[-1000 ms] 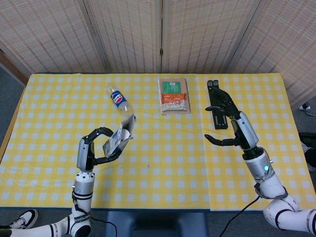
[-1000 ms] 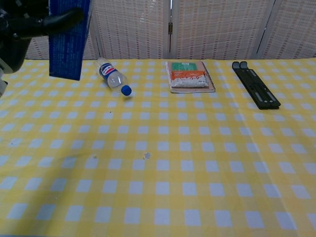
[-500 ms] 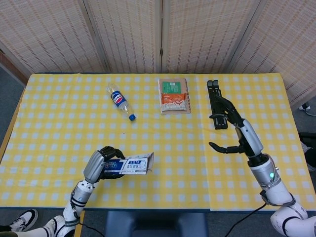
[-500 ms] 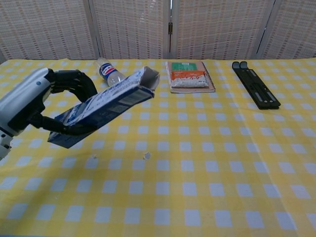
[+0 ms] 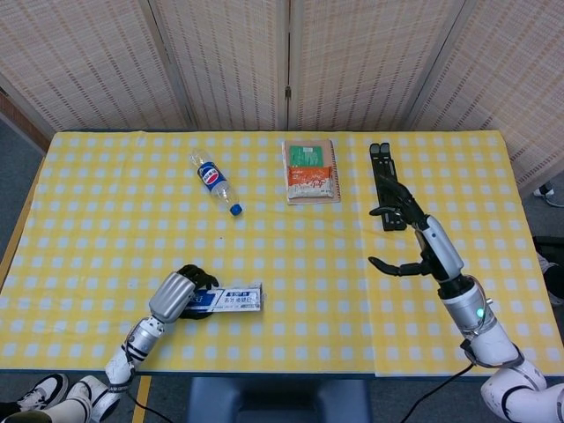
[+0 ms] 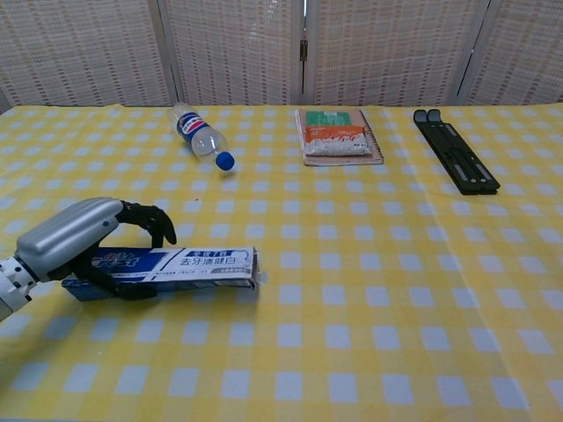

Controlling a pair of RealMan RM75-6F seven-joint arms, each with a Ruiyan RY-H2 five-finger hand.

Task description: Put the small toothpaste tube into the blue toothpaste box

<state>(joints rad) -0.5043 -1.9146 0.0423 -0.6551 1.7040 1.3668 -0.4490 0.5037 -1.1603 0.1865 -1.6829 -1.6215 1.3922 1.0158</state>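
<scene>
the blue toothpaste box (image 5: 225,300) (image 6: 167,265) lies flat on the yellow checked tablecloth (image 5: 291,344) (image 6: 352,334), near the front edge on the left side, long axis running left to right. the left hand (image 5: 181,293) (image 6: 84,242) has opened around the box at its left end, letting it go — fingers beyond the far edge, thumb side under or behind the near edge. the right end of the box, with its flap, points toward the table centre and is free of the hand. the small toothpaste tube is not identifiable in either view; whether it is inside the box cannot be told.

the right hand (image 5: 407,240) is raised above the right half of the table, holding nothing, fingers spread and slightly bent, thumb extended toward the table centre. it shows only in the head view.

other items on the table:
- a plastic bottle (image 5: 214,181) (image 6: 200,135) with a blue cap and blue label lies on its side in the far left-centre area, cap pointing toward the front.
- a notebook (image 5: 310,171) (image 6: 339,135) with a green and an orange packet on top lies flat at the far centre.
- a black folding stand (image 5: 384,181) (image 6: 456,162) lies flat at the far right — in the head view the right hand's fingers overlap its near end.

a folding screen (image 5: 291,62) (image 6: 264,48) stands behind the table.
</scene>
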